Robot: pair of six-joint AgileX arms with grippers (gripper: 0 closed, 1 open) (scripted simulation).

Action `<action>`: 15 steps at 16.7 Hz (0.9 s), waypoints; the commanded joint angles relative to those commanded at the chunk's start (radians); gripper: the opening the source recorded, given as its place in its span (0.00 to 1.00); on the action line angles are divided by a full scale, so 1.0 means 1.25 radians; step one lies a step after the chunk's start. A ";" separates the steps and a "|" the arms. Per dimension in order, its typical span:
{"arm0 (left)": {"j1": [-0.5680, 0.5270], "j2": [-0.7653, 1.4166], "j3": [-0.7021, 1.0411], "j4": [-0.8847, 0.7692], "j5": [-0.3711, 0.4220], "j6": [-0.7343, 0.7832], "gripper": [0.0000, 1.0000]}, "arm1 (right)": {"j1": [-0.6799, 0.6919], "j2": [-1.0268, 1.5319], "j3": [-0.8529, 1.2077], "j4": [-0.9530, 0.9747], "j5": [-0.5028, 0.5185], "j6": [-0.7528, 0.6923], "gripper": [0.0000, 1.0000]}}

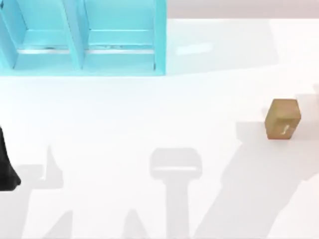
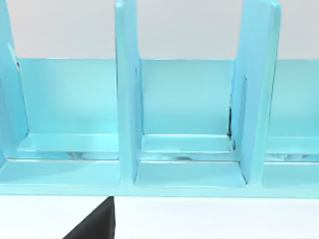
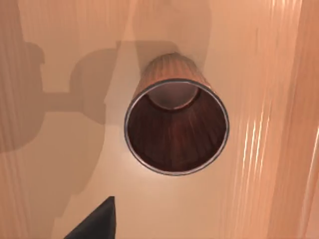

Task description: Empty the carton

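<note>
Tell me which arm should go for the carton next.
Right, probably. The carton sits at the table's right side, and the right wrist view looks down into a wooden cup. The left arm is far left, facing the blue shelf.

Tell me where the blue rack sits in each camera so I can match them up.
Top view: the blue rack is at the top left, standing on the white table.
Left wrist view: the rack runs across the whole picture, its open compartments facing the camera.
Right wrist view: this camera looks instead at a wooden cup on a tan surface.
Shared landmark: the white table along the rack's front edge, in the top and left wrist views.
</note>
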 joint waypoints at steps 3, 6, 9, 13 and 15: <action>0.000 0.000 0.000 0.000 0.000 0.000 1.00 | -0.014 0.012 -0.062 0.078 0.000 -0.013 1.00; 0.000 0.000 0.000 0.000 0.000 0.000 1.00 | -0.012 0.012 -0.145 0.160 -0.001 -0.012 1.00; 0.000 0.000 0.000 0.000 0.000 0.000 1.00 | 0.003 0.014 -0.202 0.220 0.000 0.003 1.00; 0.000 0.000 0.000 0.000 0.000 0.000 1.00 | 0.005 0.019 -0.264 0.287 0.000 0.005 1.00; 0.000 0.000 0.000 0.000 0.000 0.000 1.00 | 0.004 0.019 -0.267 0.290 0.000 0.005 1.00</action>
